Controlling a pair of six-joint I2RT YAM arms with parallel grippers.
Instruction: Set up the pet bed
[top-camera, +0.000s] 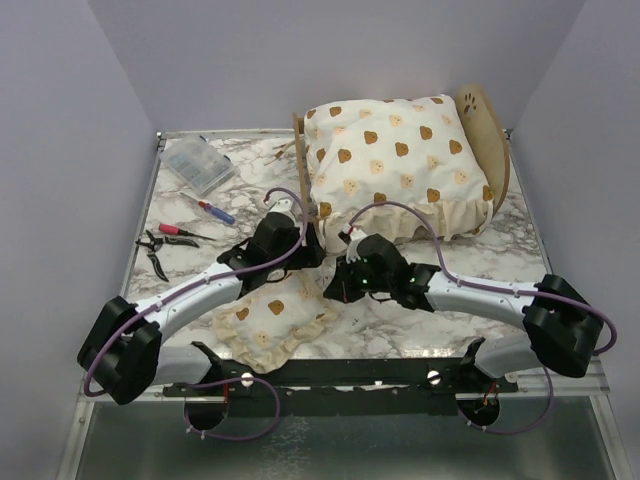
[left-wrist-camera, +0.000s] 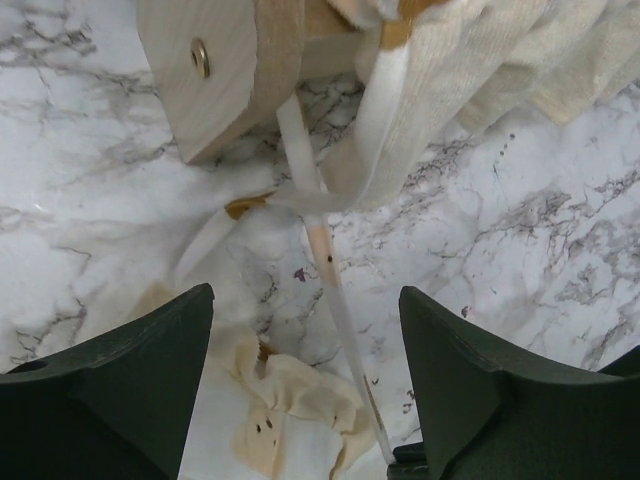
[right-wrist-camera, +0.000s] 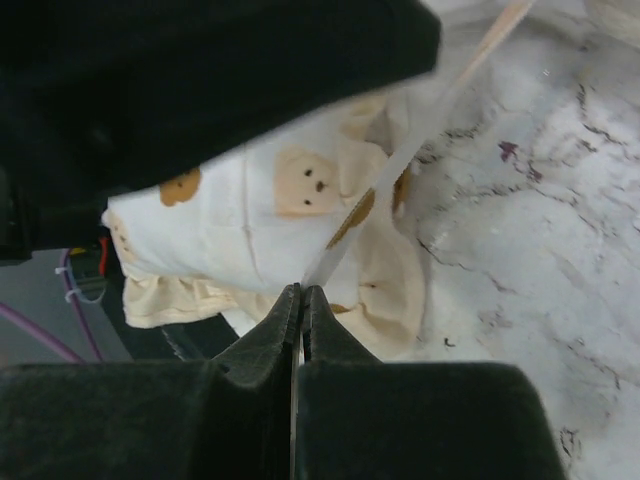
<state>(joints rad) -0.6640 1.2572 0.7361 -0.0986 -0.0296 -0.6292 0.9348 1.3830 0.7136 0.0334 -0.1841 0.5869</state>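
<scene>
- Upper left: a clear plastic compartment box (top-camera: 198, 163); below it, black pliers (top-camera: 157, 250).
- Left gripper (left-wrist-camera: 305, 310): dark fingers spread wide, gripping nothing.
- Lower centre: a ruffled bear-print pillow (top-camera: 270, 315) on the marble table (top-camera: 480, 260).
- Right gripper (right-wrist-camera: 300, 300): pressed together, pinching a flat white ribbon (right-wrist-camera: 415, 144).
- Upper right of centre: the pet bed (top-camera: 483, 120), pale plywood with a rounded headboard, filled by a puffy bear-print cushion (top-camera: 390, 160).

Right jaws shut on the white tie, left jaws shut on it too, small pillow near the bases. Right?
No. The left gripper has its jaws open, with the white tie passing between them, as the left wrist view shows. The rest holds.
</scene>
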